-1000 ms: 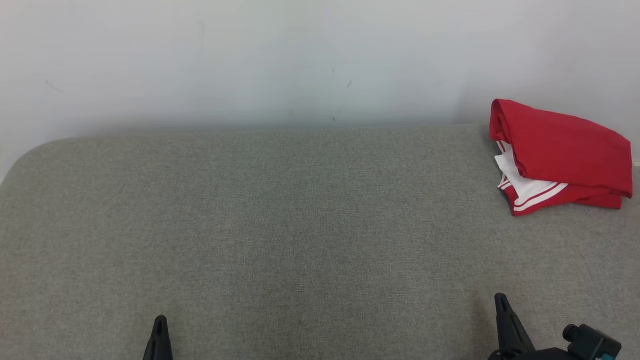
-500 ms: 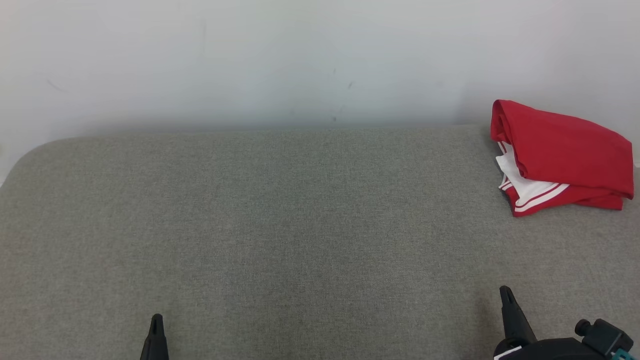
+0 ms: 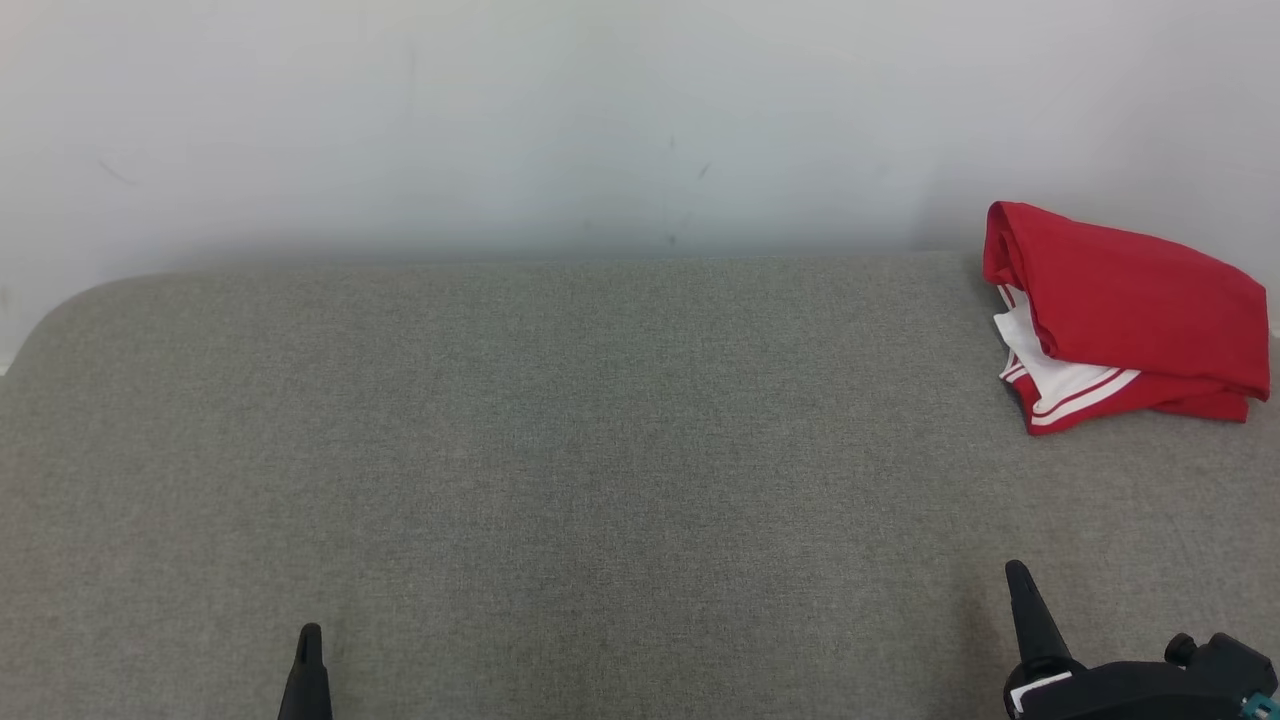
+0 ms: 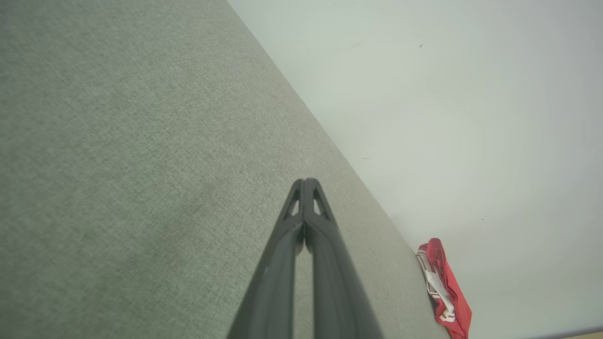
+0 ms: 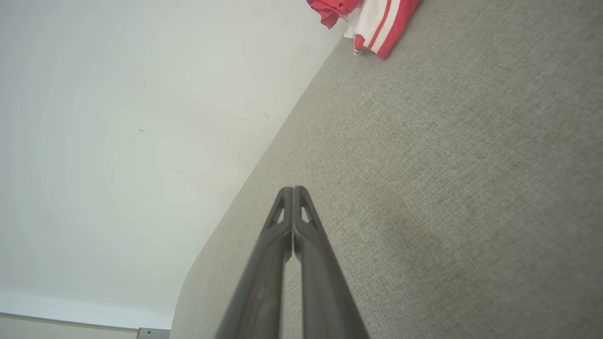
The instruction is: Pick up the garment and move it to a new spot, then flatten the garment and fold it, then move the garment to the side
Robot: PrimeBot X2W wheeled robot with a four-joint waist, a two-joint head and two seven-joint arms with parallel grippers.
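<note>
The garment (image 3: 1130, 312), red with white panels and stripes, lies folded in a thick bundle at the far right of the grey surface (image 3: 600, 450), close to the wall. It also shows small in the left wrist view (image 4: 445, 292) and at the top edge of the right wrist view (image 5: 377, 21). My left gripper (image 3: 309, 640) is shut at the lower left, holding nothing, and its joined tips (image 4: 306, 182) hover over bare fabric. My right gripper (image 3: 1018, 575) is shut at the lower right, well short of the garment, with its tips (image 5: 293, 190) pressed together and nothing held.
A pale wall (image 3: 600, 120) runs along the far edge of the grey surface. The surface's far left corner (image 3: 60, 310) is rounded. A strip of floor and a skirting line (image 5: 70, 320) show beyond that end.
My right gripper has crept forward and slightly right, showing more of its wrist. The left gripper has shifted a little to the left. The garment lies as before.
</note>
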